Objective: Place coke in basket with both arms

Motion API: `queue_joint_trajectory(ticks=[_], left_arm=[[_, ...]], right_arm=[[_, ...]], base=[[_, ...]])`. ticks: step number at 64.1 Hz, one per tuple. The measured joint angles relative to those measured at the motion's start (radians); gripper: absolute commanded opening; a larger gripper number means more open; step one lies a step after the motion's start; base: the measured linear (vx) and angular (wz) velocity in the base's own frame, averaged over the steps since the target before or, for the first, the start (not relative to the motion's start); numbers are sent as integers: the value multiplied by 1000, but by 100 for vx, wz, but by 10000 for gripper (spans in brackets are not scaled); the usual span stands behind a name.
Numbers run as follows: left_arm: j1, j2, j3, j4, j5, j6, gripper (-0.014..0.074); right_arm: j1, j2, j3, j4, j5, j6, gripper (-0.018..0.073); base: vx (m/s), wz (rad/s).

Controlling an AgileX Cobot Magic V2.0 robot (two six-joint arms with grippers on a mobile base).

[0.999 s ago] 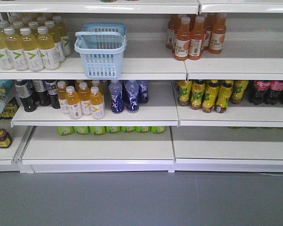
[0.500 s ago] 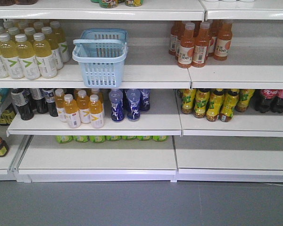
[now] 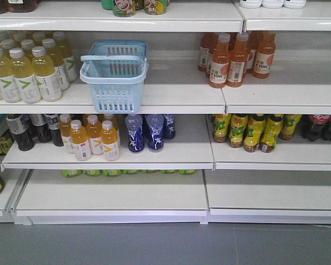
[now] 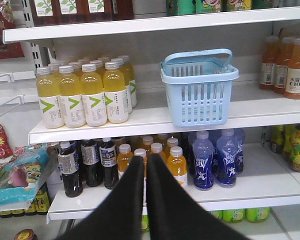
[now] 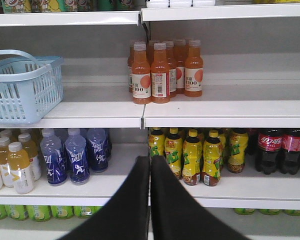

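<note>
The left tool [image 4: 146, 160] and right tool [image 5: 150, 161] are held shut and empty, likely because nothing is grasped yet. The basket [image 4: 200, 102] is set above and between them, at the shelf [image 4: 145, 109] front for reach. The coke is on the shelf below, at the right.

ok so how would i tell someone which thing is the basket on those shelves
On the white shelving, find the shelf that holds pale yellow bottles at the left and orange bottles at the right. The basket stands between those groups, near the front edge. It is the only light blue slotted plastic container with handles; everything around it is a bottle.
</note>
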Motion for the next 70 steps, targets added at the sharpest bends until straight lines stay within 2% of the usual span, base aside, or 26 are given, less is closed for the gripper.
queue_joint_trajectory(ticks=[70], left_arm=[[0,0,0,0,0,0,-6]], right_arm=[[0,0,0,0,0,0,-10]], base=[[9,0]])
